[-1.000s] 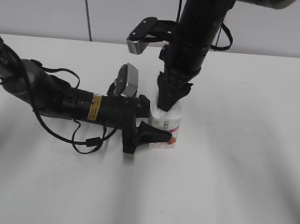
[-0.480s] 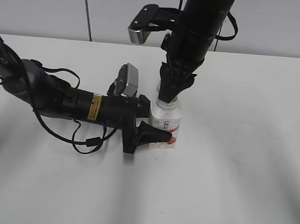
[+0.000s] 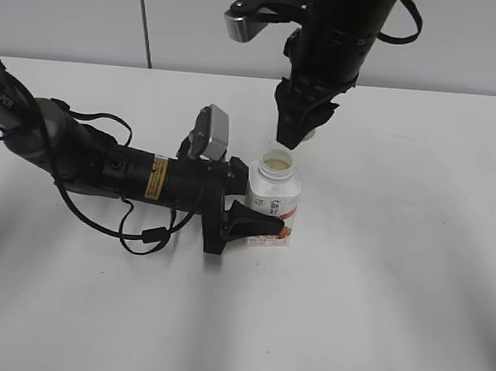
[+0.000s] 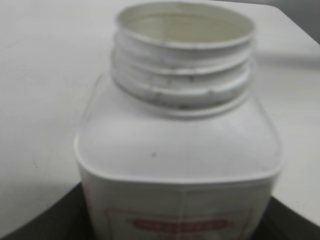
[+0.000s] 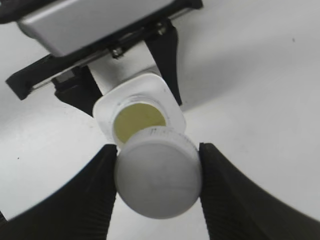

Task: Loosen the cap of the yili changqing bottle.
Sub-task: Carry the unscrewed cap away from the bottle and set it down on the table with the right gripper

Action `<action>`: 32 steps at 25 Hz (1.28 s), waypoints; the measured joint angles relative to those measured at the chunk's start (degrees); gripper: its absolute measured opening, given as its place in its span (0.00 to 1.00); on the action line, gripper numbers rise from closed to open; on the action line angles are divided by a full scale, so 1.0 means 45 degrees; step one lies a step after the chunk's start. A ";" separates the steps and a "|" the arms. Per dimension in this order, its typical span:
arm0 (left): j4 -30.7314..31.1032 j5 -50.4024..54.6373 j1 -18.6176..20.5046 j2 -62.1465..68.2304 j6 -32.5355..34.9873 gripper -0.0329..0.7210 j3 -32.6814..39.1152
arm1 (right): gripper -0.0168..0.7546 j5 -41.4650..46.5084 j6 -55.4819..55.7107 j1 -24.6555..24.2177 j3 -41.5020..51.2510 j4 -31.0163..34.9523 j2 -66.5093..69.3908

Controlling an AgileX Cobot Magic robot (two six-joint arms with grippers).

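cap off, bottle held at table centre

item: the yili changqing bottle (image 3: pixel 274 196), upright on the white table (image 3: pixel 413 276), mouth open, pale contents visible in the neck. left gripper (image 3: pixel 258 225) lies low along the table, its dark jaws closed on the bottle's body.

item: the cap (image 5: pixel 158 179), clear of the threads and above the bottle's mouth, pinched across its rim between the jaws of the right gripper (image 5: pixel 158 186).

handling note: judged complete and beyond; loosening is done. best practice now is to keep the cap level and the bottle hold firm so the open bottle does not tip.

not legible: label text blurred in the left wrist view; the left jaws' contact points are cut off there; in the exterior view the cap is mostly hidden by the right gripper's fingers.
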 joint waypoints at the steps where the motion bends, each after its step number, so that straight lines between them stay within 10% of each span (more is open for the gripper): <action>1: 0.0000 0.0000 0.0000 0.0000 0.0000 0.61 0.0000 | 0.53 0.0000 0.0531 0.0000 0.0000 -0.0350 -0.0014; 13: 0.0000 0.0014 0.0000 0.0000 0.0000 0.61 0.0000 | 0.53 0.0000 0.6378 -0.2619 0.0069 -0.0811 -0.0025; 32: 0.0000 0.0014 0.0000 0.0000 -0.0012 0.61 0.0000 | 0.53 -0.4307 0.7309 -0.6085 0.6532 0.0149 -0.1183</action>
